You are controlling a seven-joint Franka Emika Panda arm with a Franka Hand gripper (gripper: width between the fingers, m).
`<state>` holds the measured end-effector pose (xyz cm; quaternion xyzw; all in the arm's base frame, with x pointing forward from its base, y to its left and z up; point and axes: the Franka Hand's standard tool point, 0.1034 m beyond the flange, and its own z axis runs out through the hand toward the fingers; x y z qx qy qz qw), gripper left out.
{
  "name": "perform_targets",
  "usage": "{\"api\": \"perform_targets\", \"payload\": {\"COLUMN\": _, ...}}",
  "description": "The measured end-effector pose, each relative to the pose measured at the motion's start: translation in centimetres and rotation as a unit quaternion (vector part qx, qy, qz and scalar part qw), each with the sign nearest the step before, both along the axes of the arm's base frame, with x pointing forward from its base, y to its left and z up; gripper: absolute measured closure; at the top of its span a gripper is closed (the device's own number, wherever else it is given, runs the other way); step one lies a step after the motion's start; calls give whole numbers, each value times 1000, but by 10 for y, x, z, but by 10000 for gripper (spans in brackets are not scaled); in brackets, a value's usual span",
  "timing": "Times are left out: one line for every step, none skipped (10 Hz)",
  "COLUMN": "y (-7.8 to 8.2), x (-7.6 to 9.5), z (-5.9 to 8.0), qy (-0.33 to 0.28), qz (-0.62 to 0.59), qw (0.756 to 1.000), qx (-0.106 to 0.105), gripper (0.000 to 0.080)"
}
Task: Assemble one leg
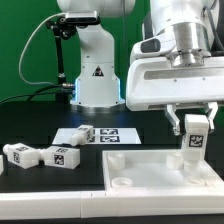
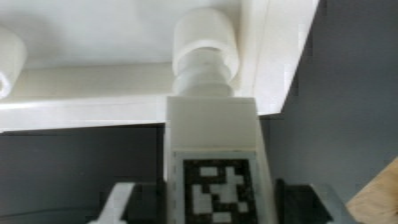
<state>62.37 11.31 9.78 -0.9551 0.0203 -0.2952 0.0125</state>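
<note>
A white robot arm (image 1: 182,35) comes down from the upper right of the exterior view. Its two-finger gripper (image 1: 194,126) points down at a tilt, and its jaws are clamped on one small white rectangular leg block with black-and-white tags (image 1: 195,143). The block is held upright above the right end of the single large flat white square piece with a raised rim (image 1: 150,176) at the lower right. There are four leg blocks in all: the held one, one (image 1: 81,133) lying on the thin white marker board (image 1: 112,135) at centre, and two (image 1: 19,153) (image 1: 59,156) lying on the black table (image 1: 45,185) at the left.
</note>
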Motion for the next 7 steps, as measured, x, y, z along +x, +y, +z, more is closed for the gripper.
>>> {"api": "perform_targets", "payload": {"y": 1, "x": 2, "z": -4, "qy": 1, "qz": 0, "qw": 1000, "qx": -1, "gripper": 515}}
{"api": "perform_targets", "payload": {"y": -1, "x": 3, "z": -8, "qy": 3, "qz": -1, "qw": 1000, "qx": -2, "gripper": 515}}
{"api": "perform_targets", "payload": {"y": -3, "x": 5, "z": -9, "qy": 1, "qz": -2, "qw": 1000, "qx": -3, "gripper": 515}}
{"api": "perform_targets", "payload": {"y": -2, "x": 6, "z": -12, "qy": 0, "qz": -2, "qw": 1000, "qx": -3, "gripper": 515}}
{"api": "perform_targets", "payload": {"y": 2, "x": 5, "z": -18, "qy": 4, "qz": 1, "qw": 1000, "qx": -4, "gripper": 515}}
{"api": "perform_targets", "payload": {"y": 4, "x": 3, "z": -21, "qy": 4, "qz": 2, "qw": 1000, "qx": -5, "gripper": 515}}
{"api": "perform_targets", "payload": {"y": 4, "x": 3, "z": -21, "qy": 2, "qz": 2, "qw": 1000, "qx": -6, "gripper": 515}}
